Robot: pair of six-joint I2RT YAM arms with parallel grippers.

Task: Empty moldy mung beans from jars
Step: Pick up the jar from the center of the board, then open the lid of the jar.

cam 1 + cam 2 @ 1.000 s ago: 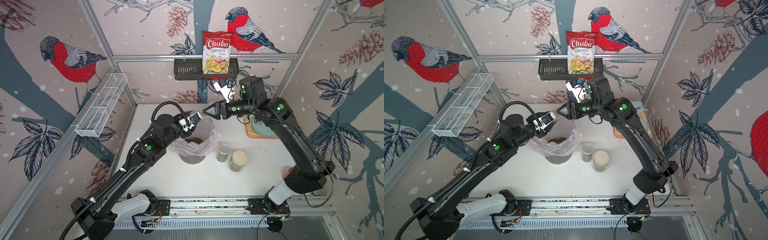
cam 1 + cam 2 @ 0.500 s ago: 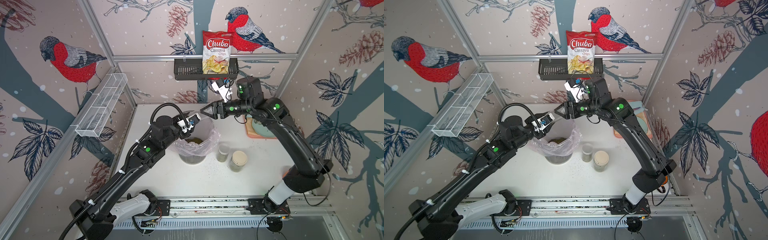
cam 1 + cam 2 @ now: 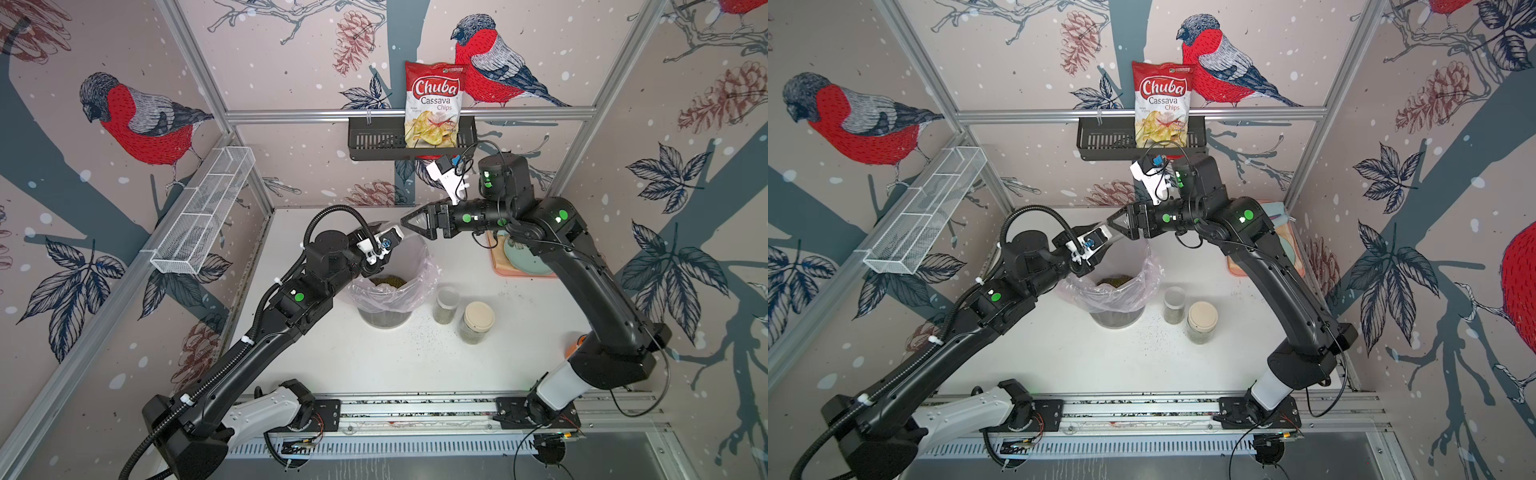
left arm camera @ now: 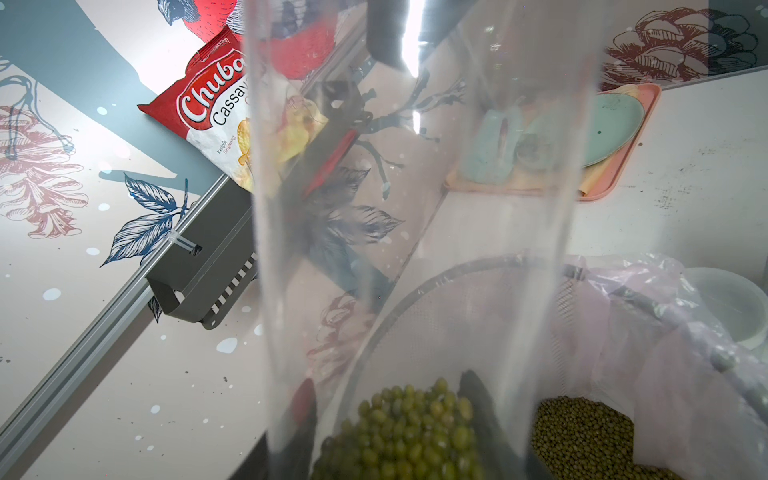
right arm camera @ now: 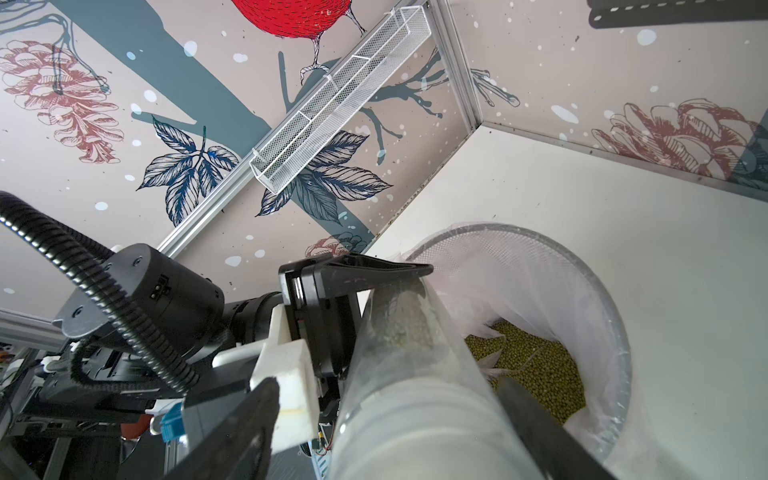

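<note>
**Emptying the tall tube.** Nearest the front edge of the counter [image 3: 332, 361] we find two of the jars standing upright, just beside each other. These are the cream-lidded jar [image 3: 477, 322] and, behind it, the shorter jar [image 3: 446, 305], each with mung beans in its lower part. Loose grains [image 3: 417, 330] speckle the counter between them and the bin [image 3: 384, 320].

The bin stands near the counter's middle, wears a pink liner [image 3: 426, 274] and holds a bed of mung beans [image 5: 540, 374]. Above its far rim the left gripper [image 3: 384, 237] is clamped on the tall tube jar [image 5: 415, 395], which lies tilted over the liner. A pale-crusted clump [image 5: 405, 328] of beans clings inside the tube near that grip. We cannot tell which end is the mouth.

The right gripper [image 3: 406, 222] meets the tube's other end with its jaws apart. Its fingers [image 5: 540, 436] flank the tube, with a visible gap on one side, so it carries nothing. At the far right corner lies a tray [image 3: 498, 272].

We judge the pour unfinished. To do it well, we keep the mouth inside the liner's rim, steepen the tilt slowly and hold the clamp firm. Light taps should loosen the clump, so that it drops into the bin and not onto the counter.
</note>
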